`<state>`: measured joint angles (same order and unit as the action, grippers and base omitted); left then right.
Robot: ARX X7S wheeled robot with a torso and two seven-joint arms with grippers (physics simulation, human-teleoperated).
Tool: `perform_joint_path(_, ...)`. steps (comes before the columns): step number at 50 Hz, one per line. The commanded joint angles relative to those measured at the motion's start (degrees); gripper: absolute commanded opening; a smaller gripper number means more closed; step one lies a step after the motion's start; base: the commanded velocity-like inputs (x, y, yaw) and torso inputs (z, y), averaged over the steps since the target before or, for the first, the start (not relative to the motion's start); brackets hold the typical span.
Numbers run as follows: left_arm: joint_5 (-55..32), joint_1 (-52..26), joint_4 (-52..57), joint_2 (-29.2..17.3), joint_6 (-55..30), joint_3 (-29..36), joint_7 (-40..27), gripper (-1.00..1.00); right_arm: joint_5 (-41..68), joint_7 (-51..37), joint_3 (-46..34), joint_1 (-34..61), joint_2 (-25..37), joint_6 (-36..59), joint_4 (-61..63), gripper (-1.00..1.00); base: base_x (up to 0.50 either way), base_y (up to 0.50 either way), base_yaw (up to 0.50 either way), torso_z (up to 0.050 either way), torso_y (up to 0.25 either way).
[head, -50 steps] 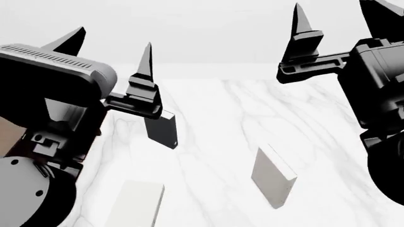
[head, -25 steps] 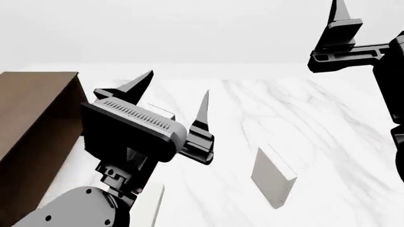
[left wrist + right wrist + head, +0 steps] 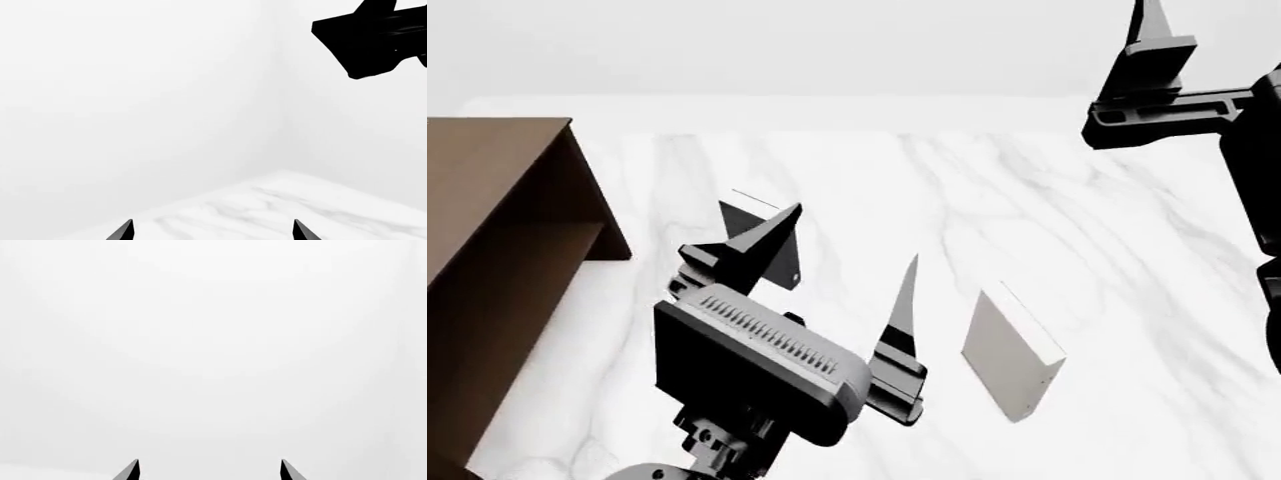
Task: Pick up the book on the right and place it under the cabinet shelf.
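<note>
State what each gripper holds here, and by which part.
Nothing is held. The left gripper and right gripper are both open and empty; the off-white book stands untouched on the table.

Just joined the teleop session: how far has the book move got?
Nothing is done yet: the off-white book stands on the marble table, ungrasped. The left gripper hovers open beside it; the right gripper is open, raised. Grasping it and placing it under the cabinet shelf remain.
</note>
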<state>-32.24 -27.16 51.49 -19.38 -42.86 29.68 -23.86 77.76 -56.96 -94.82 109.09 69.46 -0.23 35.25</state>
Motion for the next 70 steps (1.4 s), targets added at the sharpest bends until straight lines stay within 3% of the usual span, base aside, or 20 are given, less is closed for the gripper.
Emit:
perform_joint_path(1,0.8,1.59,0.79,-0.51,1.8,0.95,-0.17,1.0,0.36,0.13,0.47,0.35,-0.58,0.96,-0.38,1.0,0.0,0.0,0.0,-0.011,-0.104)
perform_joint_path(43,3.63,6.33,-5.66,-1.02,11.91,2.43,2.55,1.0,-0.5,0.08,1.15,-1.01,-1.28,2.07,-1.82,1.0,0.0,0.0,0.0,-0.011,-0.131)
perform_joint_path(70,6.85,12.45,-19.41,4.24,28.06,6.12,7.77,1.0,-0.88,0.2,1.68,-1.64,-0.78,2.74,-2.49,1.0,0.0,0.0,0.0,-0.001,-0.012)
